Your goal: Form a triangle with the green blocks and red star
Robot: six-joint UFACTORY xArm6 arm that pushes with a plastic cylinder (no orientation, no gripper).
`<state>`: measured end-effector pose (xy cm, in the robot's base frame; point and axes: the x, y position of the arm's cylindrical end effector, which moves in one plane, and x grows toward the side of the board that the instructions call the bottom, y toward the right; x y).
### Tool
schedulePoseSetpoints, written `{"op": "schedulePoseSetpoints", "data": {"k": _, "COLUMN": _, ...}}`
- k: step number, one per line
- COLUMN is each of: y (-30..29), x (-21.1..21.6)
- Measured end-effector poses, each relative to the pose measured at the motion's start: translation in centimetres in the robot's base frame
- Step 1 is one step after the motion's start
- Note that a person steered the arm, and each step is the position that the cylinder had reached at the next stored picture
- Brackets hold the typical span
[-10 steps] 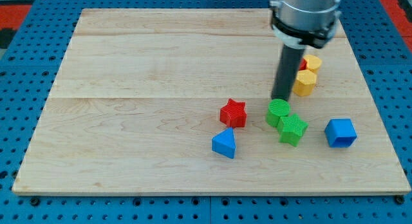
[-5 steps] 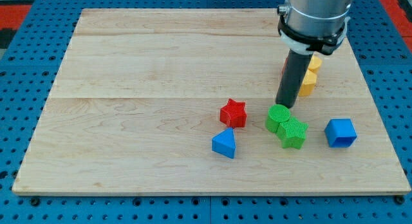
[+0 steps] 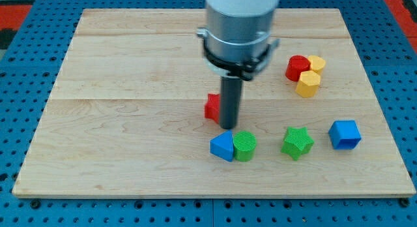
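The red star (image 3: 212, 107) lies near the board's middle, partly hidden behind the rod. My tip (image 3: 227, 126) rests just to the star's right and just above the green cylinder (image 3: 245, 146). The green cylinder touches the blue triangular block (image 3: 223, 146) on its left. The green star (image 3: 297, 142) sits apart, further to the view's right.
A blue cube (image 3: 344, 134) sits at the view's right near the board edge. A red cylinder (image 3: 298, 67) and two yellow blocks (image 3: 309, 83) (image 3: 316, 63) cluster at the upper right. The wooden board (image 3: 130, 90) lies on a blue pegboard.
The rod has swung left from above the green blocks to beside the red star. The green cylinder has moved left and down against the blue triangle, away from the green star. The red star shifted up-left.
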<state>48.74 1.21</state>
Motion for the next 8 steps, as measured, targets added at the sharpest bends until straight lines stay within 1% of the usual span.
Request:
{"op": "schedulePoseSetpoints", "data": {"k": 1, "y": -2.5, "x": -3.2}}
{"op": "schedulePoseSetpoints", "data": {"k": 2, "y": -6.0, "x": -4.0}}
{"op": "schedulePoseSetpoints", "data": {"k": 3, "y": -10.5, "x": -6.1}}
{"op": "schedulePoseSetpoints", "data": {"k": 4, "y": -7.9, "x": -7.9}}
{"op": "schedulePoseSetpoints", "data": {"k": 6, "y": 2.1, "x": -7.3}}
{"op": "schedulePoseSetpoints", "data": {"k": 7, "y": -0.9, "x": -5.0}}
{"op": "schedulePoseSetpoints", "data": {"k": 8, "y": 1.4, "x": -5.1}}
